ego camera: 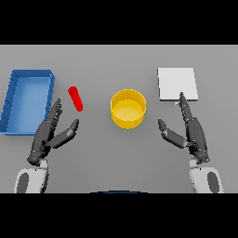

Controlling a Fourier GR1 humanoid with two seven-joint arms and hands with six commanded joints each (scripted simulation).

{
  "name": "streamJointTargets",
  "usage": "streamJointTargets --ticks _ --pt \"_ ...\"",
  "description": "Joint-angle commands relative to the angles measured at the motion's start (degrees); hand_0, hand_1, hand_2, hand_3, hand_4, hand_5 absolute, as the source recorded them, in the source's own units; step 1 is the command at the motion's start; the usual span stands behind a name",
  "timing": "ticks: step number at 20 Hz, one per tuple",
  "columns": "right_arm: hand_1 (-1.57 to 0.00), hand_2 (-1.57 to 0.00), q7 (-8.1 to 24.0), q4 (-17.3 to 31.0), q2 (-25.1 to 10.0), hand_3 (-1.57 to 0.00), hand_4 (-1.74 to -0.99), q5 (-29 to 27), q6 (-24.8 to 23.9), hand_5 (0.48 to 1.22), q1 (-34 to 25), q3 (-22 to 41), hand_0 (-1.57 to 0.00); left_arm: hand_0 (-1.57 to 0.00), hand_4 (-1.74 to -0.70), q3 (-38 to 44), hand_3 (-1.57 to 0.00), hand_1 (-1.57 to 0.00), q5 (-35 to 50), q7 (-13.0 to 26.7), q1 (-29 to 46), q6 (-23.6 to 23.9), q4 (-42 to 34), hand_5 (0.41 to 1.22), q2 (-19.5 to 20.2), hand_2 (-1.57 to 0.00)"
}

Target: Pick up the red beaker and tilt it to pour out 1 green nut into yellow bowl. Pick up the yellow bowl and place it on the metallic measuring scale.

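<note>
Nearest, the left hand (pixel 49 135) and right hand (pixel 191 132) are held over the bench (pixel 93 158), fingers straight and apart, nothing grasped. The red beaker (pixel 76 98) is seen at one o'clock from the left hand, the nearer one, its long axis running eleven to five. The yellow bowl (pixel 128 109) sits centrally; the metallic measuring scale (pixel 176 83) lies beyond the right hand.

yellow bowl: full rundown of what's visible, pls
The yellow bowl is a round, straight-walled container, plain glossy yellow, standing upright on the grey table near the scene's middle. Its mouth faces up and the inside shows only its yellow floor; no nut is visible in it. The red beaker lies to its left and the pale square scale to its right, both apart from it. Neither hand touches it.
</note>
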Motion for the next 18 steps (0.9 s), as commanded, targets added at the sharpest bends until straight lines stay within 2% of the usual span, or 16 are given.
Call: streamJointTargets --ticks 1,9,13,16,18 --pt "0.00 0.00 0.09 0.43 -0.05 0.00 -1.189 -0.80 0.57 0.626 -0.02 -0.28 0.00 0.00 -1.14 0.64 0.00 0.00 0.58 0.53 -2.03 -0.23 1.87 0.643 -0.03 0.00" --pt "0.00 0.00 -0.86 -0.37 0.09 0.00 -1.229 -2.26 1.49 0.626 1.15 -0.53 0.00 0.00 -1.18 4.82 0.00 0.00 0.70 -4.07 -15.23 -0.88 19.56 0.636 1.06 0.00" --pt "0.00 0.00 -0.73 0.01 0.02 0.00 -1.222 -2.09 1.38 0.627 1.00 -0.62 0.00 0.00 -1.20 4.87 0.00 0.00 -0.52 -6.91 -19.43 -0.33 24.55 0.651 0.46 0.00" --pt "0.00 0.00 -0.99 -1.04 -0.25 0.00 -1.226 -2.08 1.52 0.631 1.53 -0.56 0.00 0.00 -1.20 5.11 0.00 0.00 -2.12 -5.93 -22.92 1.07 29.00 0.661 0.29 0.00" --pt "0.00 0.00 0.57 -0.78 0.52 0.00 -1.233 -1.99 1.28 0.634 0.75 -0.19 0.00 0.00 -1.20 5.58 0.00 0.00 -2.68 -6.54 -25.61 1.91 32.14 0.664 -0.03 0.00"
